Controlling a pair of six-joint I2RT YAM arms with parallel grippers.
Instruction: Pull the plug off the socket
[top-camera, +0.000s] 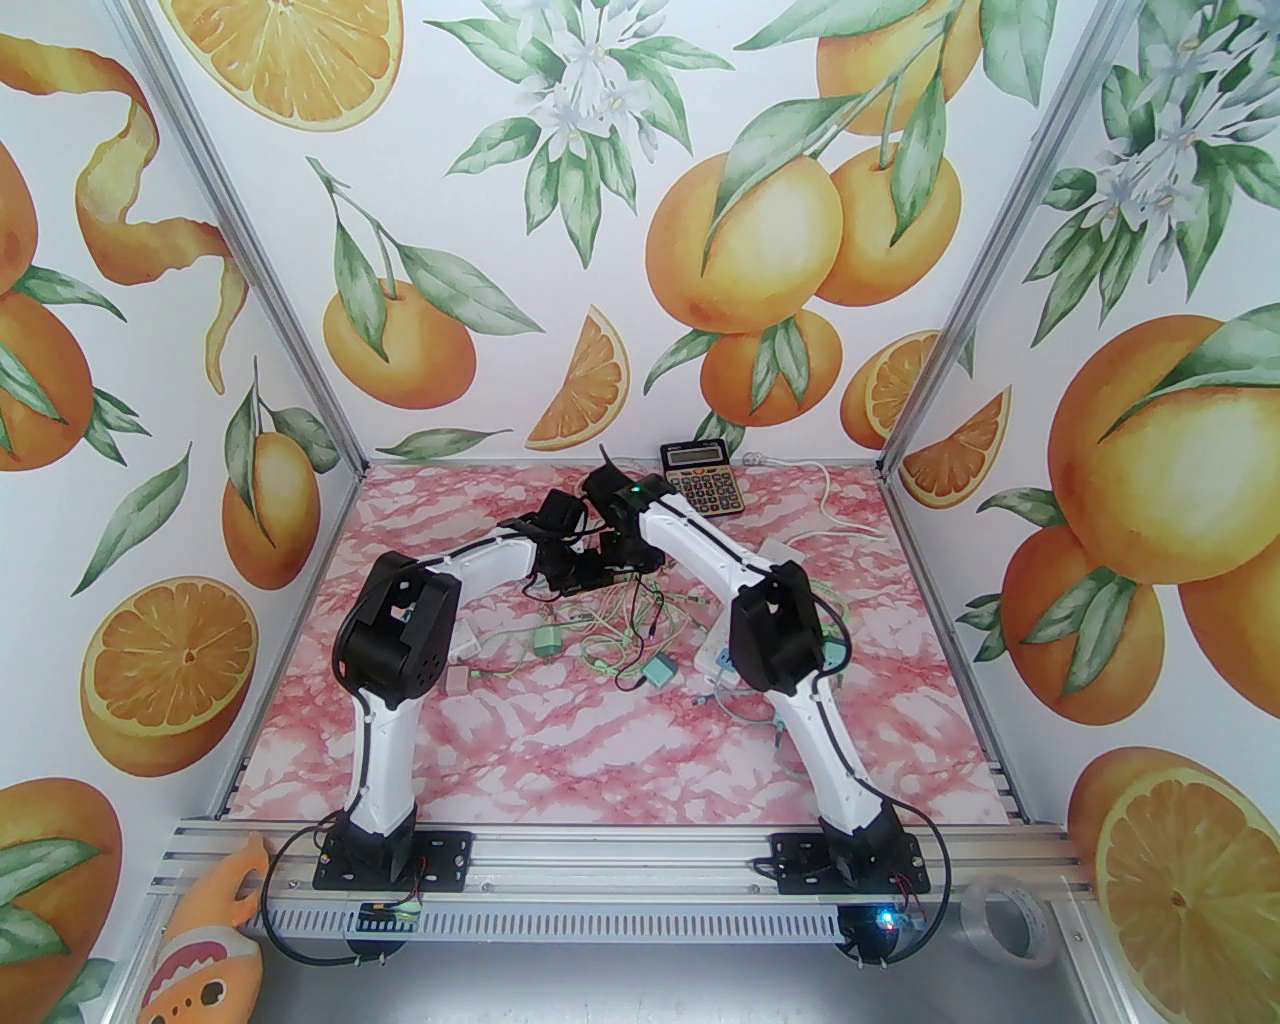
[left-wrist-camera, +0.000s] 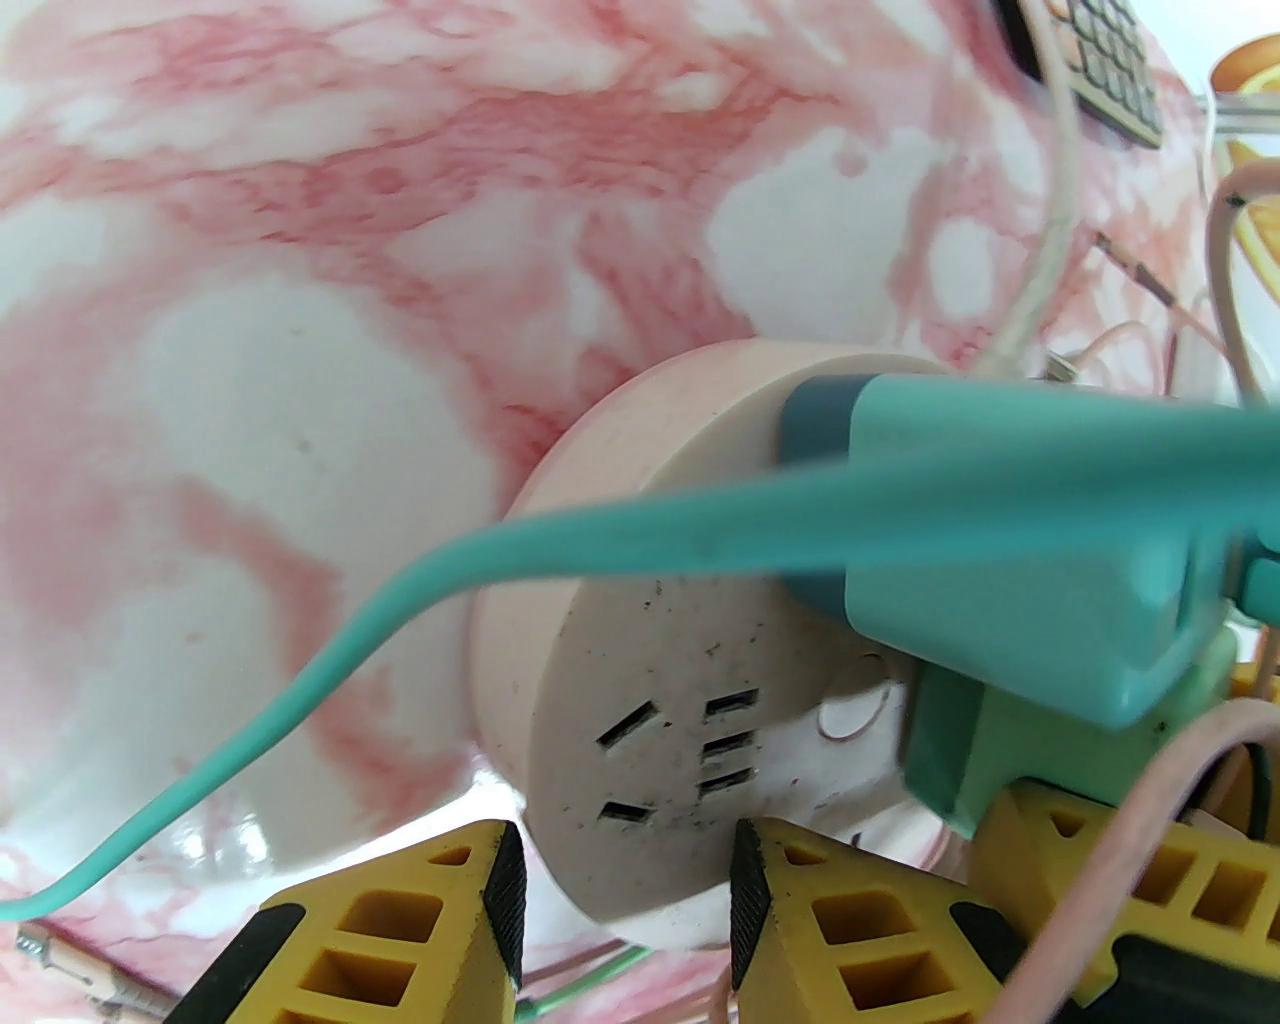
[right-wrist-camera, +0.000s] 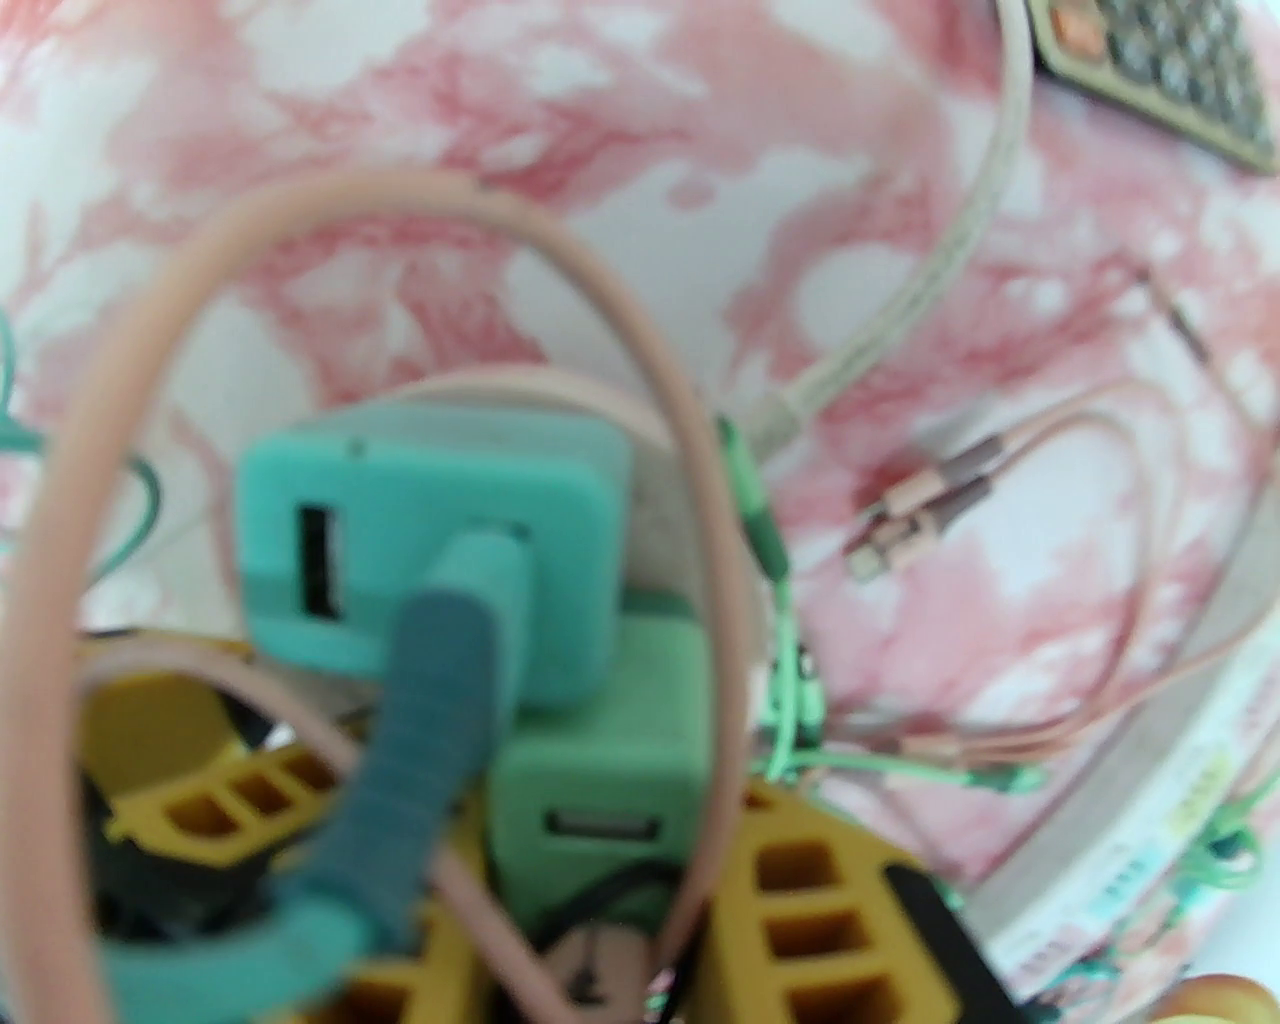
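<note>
So the whole rig is sitting inside tall walls covered in a big orange-fruit and leaf print (top-camera: 640, 200), and the table (top-camera: 600, 740) is showing a glossy pink-and-white marble pattern. A silver aluminium rail (top-camera: 620, 850) is running along the near edge, with a clear tape roll (top-camera: 1005, 920) lying at its right end.

The white and black left arm (top-camera: 390, 640) and the matching right arm (top-camera: 770, 620) are both reaching toward the back middle of the table, wrists almost touching. They're meeting just in front of a black and gold desk calculator (top-camera: 705, 475).

That's where the round pale pink plastic socket (left-wrist-camera: 640, 700) is sitting, face tilted toward the left wrist camera. The yellow left fingers (left-wrist-camera: 505, 880) are pinching its rim from both sides, only a narrow gap between them. A chunky teal plug (left-wrist-camera: 1000, 560) is sticking out of the socket face, and a light green cube plug (right-wrist-camera: 600, 760) is sitting right under it. The yellow right fingers (right-wrist-camera: 800, 900) are squeezing that green one, nearly closed, though that view is blurry.

A thin teal cable (left-wrist-camera: 300, 680) is drooping across the socket, and a pale pink cable (right-wrist-camera: 300, 200) is looping over both plugs.
</note>
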